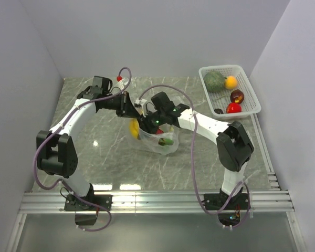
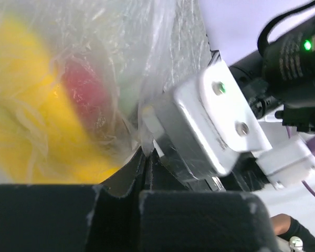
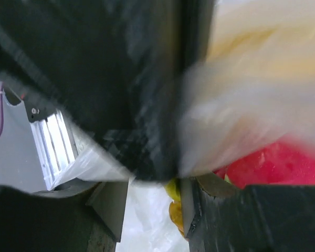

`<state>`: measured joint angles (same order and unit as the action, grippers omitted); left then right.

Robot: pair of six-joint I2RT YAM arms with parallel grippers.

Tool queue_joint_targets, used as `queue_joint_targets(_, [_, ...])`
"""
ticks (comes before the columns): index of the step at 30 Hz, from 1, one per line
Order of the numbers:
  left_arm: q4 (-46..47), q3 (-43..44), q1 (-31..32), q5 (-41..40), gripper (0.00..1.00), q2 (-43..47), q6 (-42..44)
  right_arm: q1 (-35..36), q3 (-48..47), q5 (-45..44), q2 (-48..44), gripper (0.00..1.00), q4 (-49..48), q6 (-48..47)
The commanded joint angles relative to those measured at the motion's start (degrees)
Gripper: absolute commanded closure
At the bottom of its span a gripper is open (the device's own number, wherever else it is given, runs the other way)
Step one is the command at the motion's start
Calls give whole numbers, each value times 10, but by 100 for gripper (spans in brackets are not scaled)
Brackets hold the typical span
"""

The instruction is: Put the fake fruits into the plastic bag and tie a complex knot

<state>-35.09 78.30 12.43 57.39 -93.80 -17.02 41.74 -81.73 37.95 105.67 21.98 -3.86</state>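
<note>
The plastic bag (image 1: 158, 140) lies mid-table with a yellow banana shape (image 1: 134, 127), a red piece and a green-yellow piece (image 1: 166, 140) inside. My left gripper (image 1: 135, 112) is shut on a pinch of the bag's film at its upper left; the left wrist view shows the film (image 2: 145, 137) caught between the closed jaws (image 2: 147, 157), with the yellow fruit (image 2: 37, 131) and a red fruit (image 2: 84, 89) behind it. My right gripper (image 1: 149, 122) reaches into the bag's mouth, touching the left one. In the right wrist view it (image 3: 153, 210) is open, with film and a red fruit (image 3: 275, 163) below.
A white lattice basket (image 1: 250, 88) stands at the back right, holding a green melon (image 1: 214, 80), an orange piece (image 1: 230, 82), a dark red piece (image 1: 237, 96) and a red ball (image 1: 233, 108). Walls close in on the left, the back and the right.
</note>
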Motion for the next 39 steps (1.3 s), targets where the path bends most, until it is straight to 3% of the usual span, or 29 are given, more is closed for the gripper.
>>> queue_joint_targets(1, [29,-3,-5,33,100,1,9,6,17,-16,-11,59,3,2])
queue_joint_targets(2, [29,-5,-6,31,100,0,13,6,21,-24,-19,51,3,6])
queue_joint_targets(3, [27,-6,-8,29,100,-3,15,5,24,-31,-35,34,6,6])
queue_joint_targets(5, [15,-3,-13,24,100,-9,29,5,17,-39,-50,30,32,-3])
queue_joint_targets(6, [12,-1,-16,15,100,-12,32,4,12,-51,-57,18,42,-6])
queue_joint_targets(10, [16,2,-32,11,100,-29,32,4,-10,-88,-98,9,103,-38])
queue_joint_targets(11, [16,7,-36,10,100,-33,30,5,-11,-94,-104,2,112,-53])
queue_joint_targets(16, [16,18,-40,-2,100,-44,26,-6,-17,-119,-142,2,181,-91])
queue_joint_targets(22, [43,5,-40,-23,100,-43,5,-59,-4,-28,-209,4,270,-161])
queue_joint_targets(26, [49,14,-40,-29,100,-47,-4,-146,-18,122,-253,7,335,-198])
queue_joint_targets(29, [49,20,-40,-34,100,-48,-5,-233,-43,131,-274,7,371,-215])
queue_joint_targets(35, [54,16,-41,-43,100,-43,-12,-471,-115,40,-223,8,315,-122])
queue_joint_targets(39, [59,12,-40,-48,100,-37,-11,-537,-248,-155,-71,7,338,-79])
